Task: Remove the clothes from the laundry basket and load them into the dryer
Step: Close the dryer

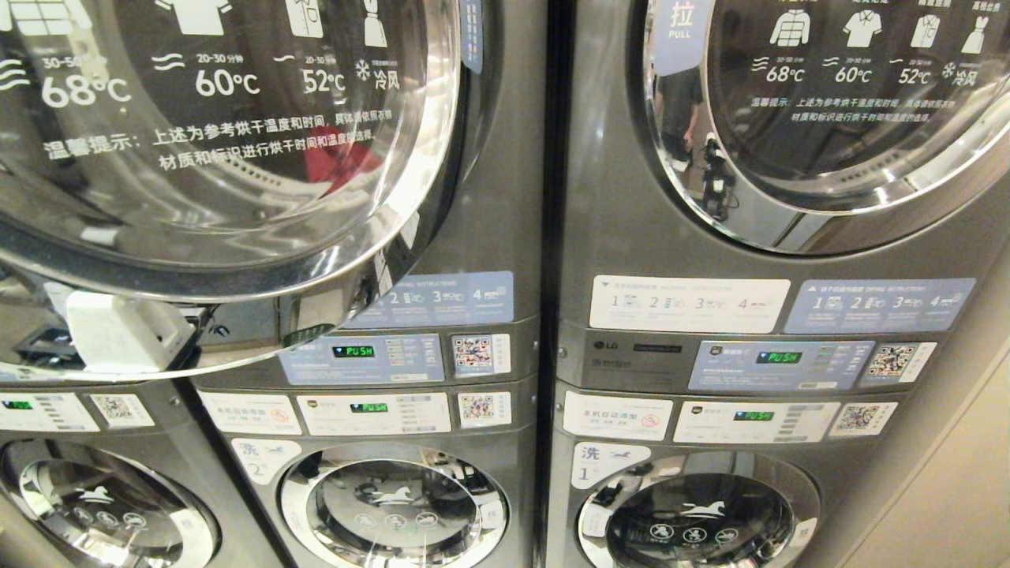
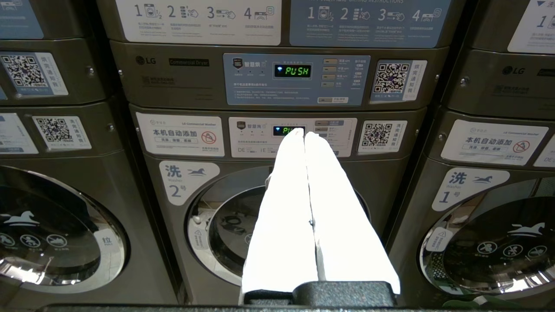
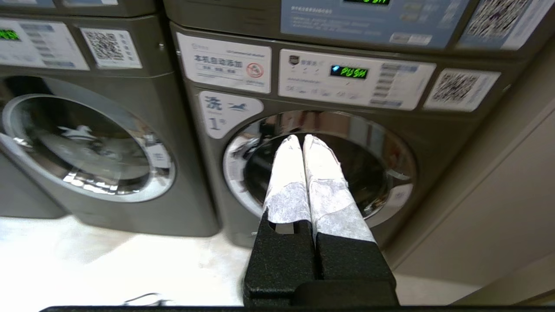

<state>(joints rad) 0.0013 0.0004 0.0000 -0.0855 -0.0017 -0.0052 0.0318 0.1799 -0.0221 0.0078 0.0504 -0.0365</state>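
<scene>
**Grey steel dryers face a robot with empty grippers, basket nowhere in sight**

Grey steel fronts fill the head view, where three stacked laundry columns are seen side by side, the leftmost only partly. At about ten o'clock, the left dryer door (image 1: 213, 158) is swung open toward the camera, and a patch of red cloth (image 1: 339, 158) is glimpsed through its glass; whether that cloth lies inside the drum or is only mirrored cannot be told. At about two o'clock, the right dryer door (image 1: 828, 118) is shut against its cabinet. Beneath each dryer, a washer porthole is shown closed, with green "PUSH" displays lit on the control panels between them.

Neither arm is caught by the head camera. In its own wrist view, the left gripper (image 2: 304, 133) is seen pressed closed, white fingers together, nothing between them, pointed at the panel of washer number 2 (image 2: 277, 225). The right gripper (image 3: 302, 138) is likewise closed on nothing, aimed toward the porthole of washer number 1 (image 3: 321, 169).

No laundry basket and no loose clothes are shown in any view, so their whereabouts cannot be stated. With one dryer door standing open, possibly a garment inside and both grippers bare, the loading may be judged either unfinished between trips or near its end; the door remains to be shut.
</scene>
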